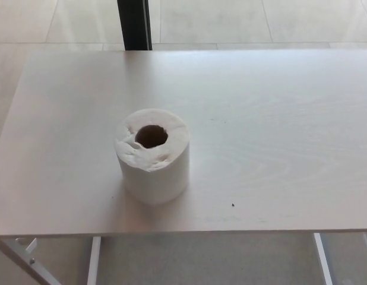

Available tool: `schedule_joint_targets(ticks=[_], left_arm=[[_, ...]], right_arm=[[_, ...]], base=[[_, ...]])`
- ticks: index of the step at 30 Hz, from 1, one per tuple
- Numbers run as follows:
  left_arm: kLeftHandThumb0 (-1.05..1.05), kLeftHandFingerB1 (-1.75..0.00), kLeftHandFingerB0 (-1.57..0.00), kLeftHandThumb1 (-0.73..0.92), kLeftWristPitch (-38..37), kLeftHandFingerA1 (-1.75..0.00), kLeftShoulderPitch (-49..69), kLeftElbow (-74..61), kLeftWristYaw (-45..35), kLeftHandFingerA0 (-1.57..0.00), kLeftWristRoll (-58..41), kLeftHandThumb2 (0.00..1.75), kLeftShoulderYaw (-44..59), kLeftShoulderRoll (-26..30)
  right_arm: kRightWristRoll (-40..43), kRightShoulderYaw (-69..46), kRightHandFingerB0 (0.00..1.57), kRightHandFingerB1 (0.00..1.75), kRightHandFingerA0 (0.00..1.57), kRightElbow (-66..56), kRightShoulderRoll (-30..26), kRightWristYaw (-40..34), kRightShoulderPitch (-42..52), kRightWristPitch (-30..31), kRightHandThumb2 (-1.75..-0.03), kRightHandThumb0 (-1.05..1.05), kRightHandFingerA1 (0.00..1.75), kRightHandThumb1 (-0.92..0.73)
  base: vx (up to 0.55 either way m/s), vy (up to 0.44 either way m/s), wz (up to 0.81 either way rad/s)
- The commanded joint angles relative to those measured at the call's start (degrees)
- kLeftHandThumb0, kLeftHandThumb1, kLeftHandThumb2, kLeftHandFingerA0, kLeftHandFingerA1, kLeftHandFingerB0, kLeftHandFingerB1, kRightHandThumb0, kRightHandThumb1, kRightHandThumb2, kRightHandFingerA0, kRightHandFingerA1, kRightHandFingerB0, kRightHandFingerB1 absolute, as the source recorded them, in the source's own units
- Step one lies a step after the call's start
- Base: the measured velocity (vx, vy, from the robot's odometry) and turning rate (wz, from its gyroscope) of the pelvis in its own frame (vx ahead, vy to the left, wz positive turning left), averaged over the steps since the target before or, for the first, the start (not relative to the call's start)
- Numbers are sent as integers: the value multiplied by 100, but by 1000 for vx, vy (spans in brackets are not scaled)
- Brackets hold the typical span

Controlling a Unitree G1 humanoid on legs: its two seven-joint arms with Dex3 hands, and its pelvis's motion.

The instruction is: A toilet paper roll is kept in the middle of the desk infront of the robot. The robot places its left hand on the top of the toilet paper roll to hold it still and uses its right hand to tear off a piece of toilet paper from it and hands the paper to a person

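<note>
A white toilet paper roll [152, 155] stands upright on the pale wooden desk [272, 130], a little left of the middle and near the front edge. Its dark core hole faces up and the top layers look crumpled on the left side. No loose sheet hangs from it that I can see. Neither of my hands shows in the head view.
The desk's front edge [183, 233] runs across the bottom, with white metal legs [93, 258] below it. A dark vertical post [134, 24] stands behind the desk's far edge on a tiled floor. A small dark speck [233, 205] lies right of the roll.
</note>
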Motion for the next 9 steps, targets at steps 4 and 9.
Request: schedule_joint_targets(ticks=[4, 9], left_arm=[[-52, -57, -67, 65, -156, -69, -69, 184, -27, -75, -115, 59, -101, 155], [-51, -58, -69, 63, -54, -69, 12, -4, -59, -76, -288, 58, -39, 121]], right_arm=[[233, 223, 22, 33, 16, 92, -174, 15, 46, -301, -63, -52, 43, -75], [271, 286, 29, 36, 23, 87, -176, -30, 45, -389, -62, -50, 49, -75]], base=[[0, 0, 0], [0, 0, 0]])
